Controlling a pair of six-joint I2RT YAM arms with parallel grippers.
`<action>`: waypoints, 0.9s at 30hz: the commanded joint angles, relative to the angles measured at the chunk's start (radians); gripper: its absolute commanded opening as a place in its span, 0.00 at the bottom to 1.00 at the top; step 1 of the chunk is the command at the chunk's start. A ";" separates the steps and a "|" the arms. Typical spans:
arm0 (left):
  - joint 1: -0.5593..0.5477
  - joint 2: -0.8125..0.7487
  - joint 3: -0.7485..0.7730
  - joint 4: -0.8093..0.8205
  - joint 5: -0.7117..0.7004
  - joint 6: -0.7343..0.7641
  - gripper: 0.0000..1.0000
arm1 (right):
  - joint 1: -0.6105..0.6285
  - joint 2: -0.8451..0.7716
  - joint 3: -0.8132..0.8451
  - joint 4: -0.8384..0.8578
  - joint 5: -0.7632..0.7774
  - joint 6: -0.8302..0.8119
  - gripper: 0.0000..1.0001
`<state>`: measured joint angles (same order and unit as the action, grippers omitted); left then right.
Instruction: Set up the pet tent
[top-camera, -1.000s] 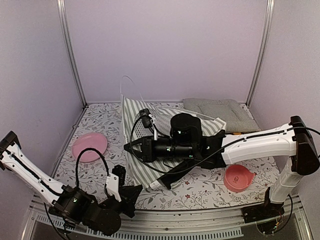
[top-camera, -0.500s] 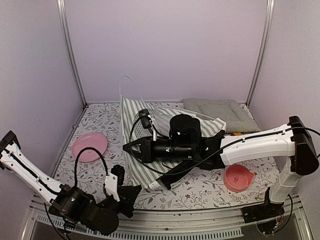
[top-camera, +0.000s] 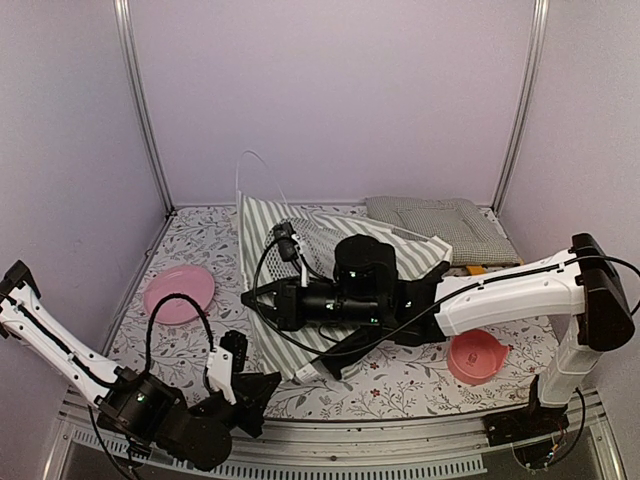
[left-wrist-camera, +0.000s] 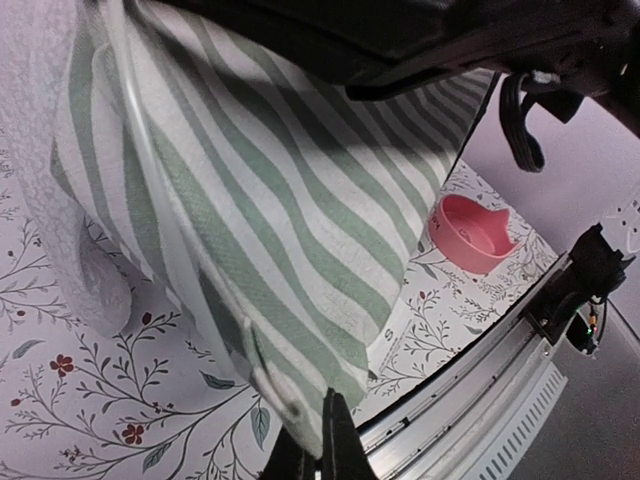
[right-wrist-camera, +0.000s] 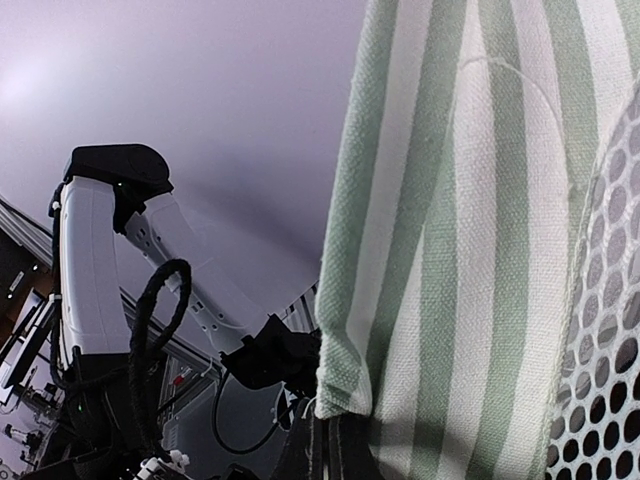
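The pet tent lies collapsed on the flowered table, a heap of grey-green and white striped fabric with a thin white pole arching up at its back. My right arm lies across it. The right gripper is shut on the tent's left hem; the right wrist view shows the hem corner pinched at the right gripper, beside the lace mesh. My left gripper sits low at the front. It is shut on the tent's near corner, which runs down into the left gripper.
A pink plate lies at the left. At the right front is a pink bowl, with the same bowl showing past the fabric in the left wrist view. A green-checked cushion rests at the back right. The table's metal front rail runs close in front of the left gripper.
My right arm has slid a little to the left, drawing the tent's left edge with it. The left arm has barely moved. Both grippers stay shut.
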<state>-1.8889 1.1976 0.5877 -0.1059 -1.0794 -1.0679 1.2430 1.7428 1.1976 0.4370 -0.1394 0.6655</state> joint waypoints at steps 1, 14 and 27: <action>-0.046 -0.004 -0.027 -0.054 0.090 -0.004 0.00 | -0.016 0.008 0.037 0.115 0.113 -0.024 0.00; -0.046 -0.011 -0.058 -0.061 0.105 -0.057 0.00 | -0.016 -0.039 0.025 0.112 0.119 -0.026 0.00; -0.046 0.007 -0.048 -0.062 0.115 -0.060 0.00 | -0.016 -0.043 0.030 0.108 0.121 -0.040 0.00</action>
<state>-1.8915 1.1851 0.5480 -0.1184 -1.0721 -1.1229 1.2522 1.7443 1.1973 0.4259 -0.1173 0.6647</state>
